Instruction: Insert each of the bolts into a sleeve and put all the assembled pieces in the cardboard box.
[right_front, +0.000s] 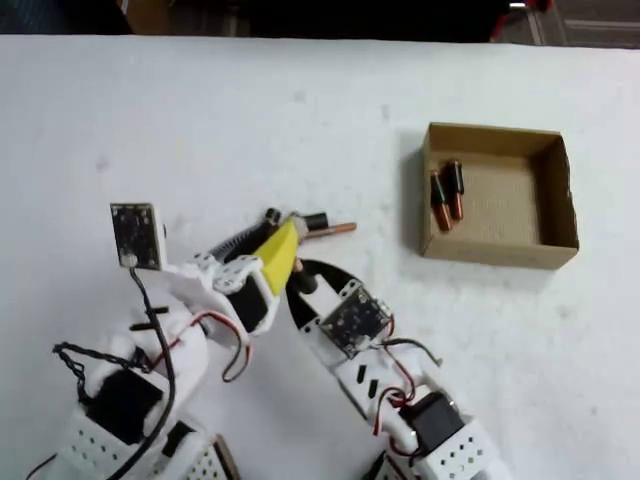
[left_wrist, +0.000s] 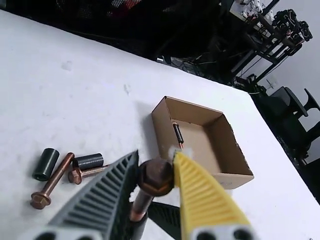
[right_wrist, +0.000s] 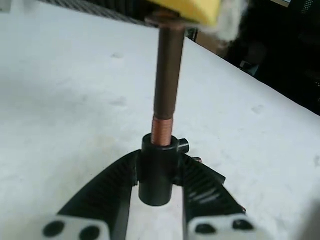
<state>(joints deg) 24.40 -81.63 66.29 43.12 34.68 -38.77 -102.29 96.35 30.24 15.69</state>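
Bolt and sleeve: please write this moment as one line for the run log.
left gripper: shut on bolt | right gripper: shut on sleeve | bolt tip: in sleeve mouth | cardboard box: two assembled pieces inside

table: white matte top (right_front: 150, 110), under everything in the scene
marks: a few faint grey smudges on the top (left_wrist: 66, 65)
far edge: table ends at a dark strip of room (right_front: 300, 15)
racks: dark metal frames with gear (left_wrist: 280, 25), past the table's far corner
chair: black chair (left_wrist: 292, 102), near the racks, off the table
red item: small red piece (right_front: 515, 22) in the dark strip; can't tell what it is
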